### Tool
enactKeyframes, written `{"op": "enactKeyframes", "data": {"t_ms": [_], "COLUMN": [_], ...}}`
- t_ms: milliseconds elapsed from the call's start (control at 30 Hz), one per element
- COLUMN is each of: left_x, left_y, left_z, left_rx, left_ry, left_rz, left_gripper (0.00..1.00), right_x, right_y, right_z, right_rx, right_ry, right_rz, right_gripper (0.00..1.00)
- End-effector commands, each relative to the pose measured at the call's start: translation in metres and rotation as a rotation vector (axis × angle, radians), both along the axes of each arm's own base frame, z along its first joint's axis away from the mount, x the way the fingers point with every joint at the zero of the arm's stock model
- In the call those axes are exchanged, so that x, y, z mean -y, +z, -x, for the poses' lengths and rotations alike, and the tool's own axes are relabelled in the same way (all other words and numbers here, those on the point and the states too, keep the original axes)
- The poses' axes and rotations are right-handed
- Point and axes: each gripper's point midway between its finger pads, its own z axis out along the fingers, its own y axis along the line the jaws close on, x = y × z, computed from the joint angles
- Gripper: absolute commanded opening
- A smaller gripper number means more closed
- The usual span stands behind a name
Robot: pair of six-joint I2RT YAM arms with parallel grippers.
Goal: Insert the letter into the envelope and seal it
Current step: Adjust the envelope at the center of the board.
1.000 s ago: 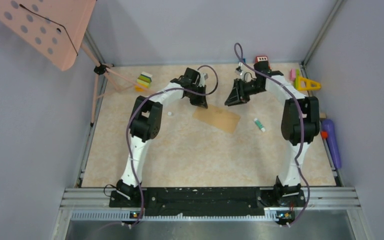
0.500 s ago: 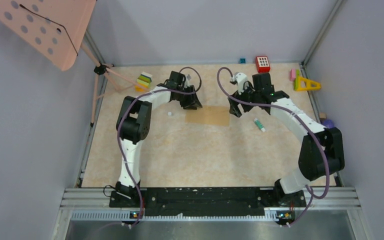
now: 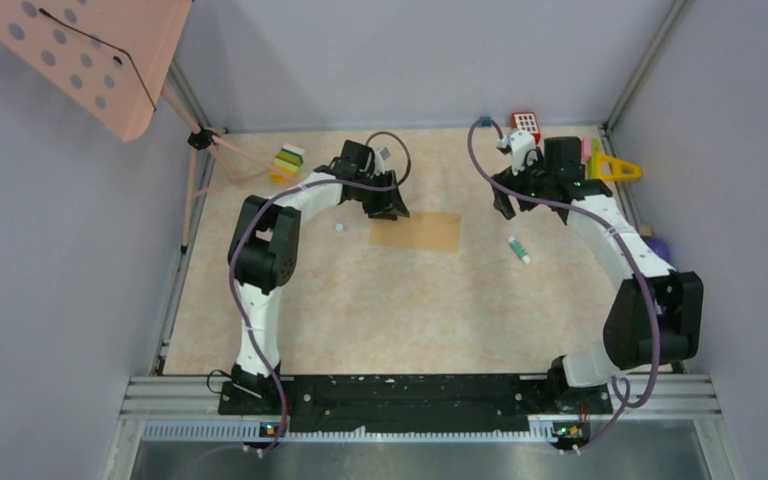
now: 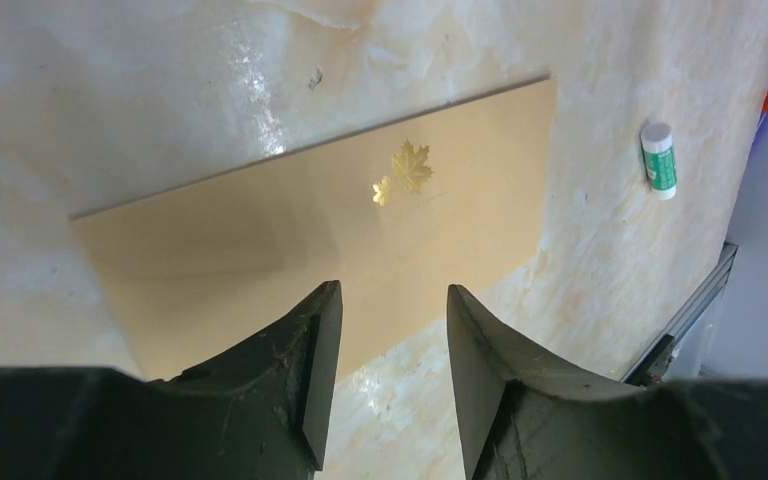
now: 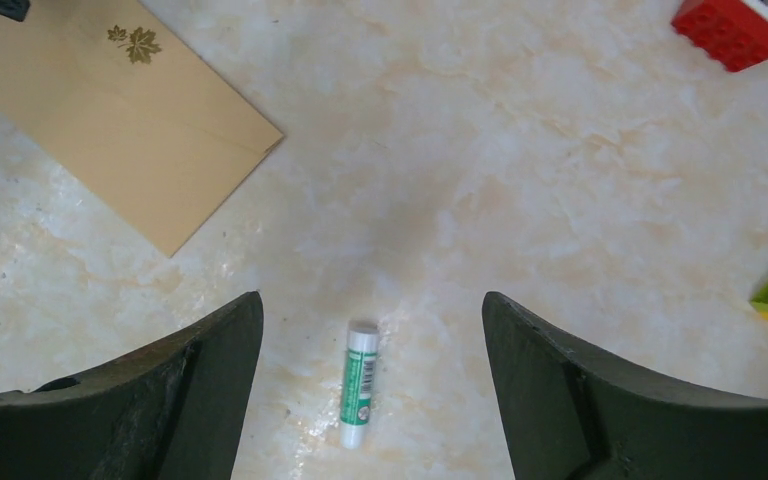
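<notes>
Jaws parted on both arms, gripping nothing. The left gripper (image 4: pixel 385 300) hangs over the flat envelope (image 4: pixel 290 220); beyond the right gripper (image 5: pixel 370 296) it lies leftward, glue stick (image 5: pixel 358 385) between those fingers.

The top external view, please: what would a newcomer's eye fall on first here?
First, the tan envelope with a gold maple leaf, lying flat mid-table, with the left claw open at its left end. Next, the big pink perforated stand looming in the far-left corner. Then the green-and-white glue stick on the table right of the envelope, near the open right claw.
</notes>
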Motion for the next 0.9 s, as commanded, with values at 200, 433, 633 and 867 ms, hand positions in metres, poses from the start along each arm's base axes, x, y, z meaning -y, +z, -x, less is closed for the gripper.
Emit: {"op": "enactKeyframes", "data": {"t_ms": [200, 433, 633, 867], "left_x": [-0.056, -0.076, -0.084, -0.071], "left_y": [0.028, 0.005, -0.011, -0.021], "left_z": [0.033, 0.047, 0.059, 0.067], "left_rx": [0.093, 0.05, 0.027, 0.026], "left_ry": [-0.2, -0.203, -0.218, -0.255], "left_rz": [-0.235, -0.337, -0.391, -0.389], "left_gripper": [0.49, 0.5, 0.5, 0.51], "right_x": [-0.002, 0.0, 0.005, 0.028], "right_y": [0.051, 0.053, 0.051, 0.033], "right_z": [0.01, 0.012, 0.018, 0.025], "right_rx": [0.135, 0.136, 0.121, 0.035], "right_ry": [0.012, 0.0, -0.003, -0.034], "right_rz": [-0.048, -0.043, -0.023, 0.041], "right_gripper": [0.79, 0.79, 0.79, 0.79]}}
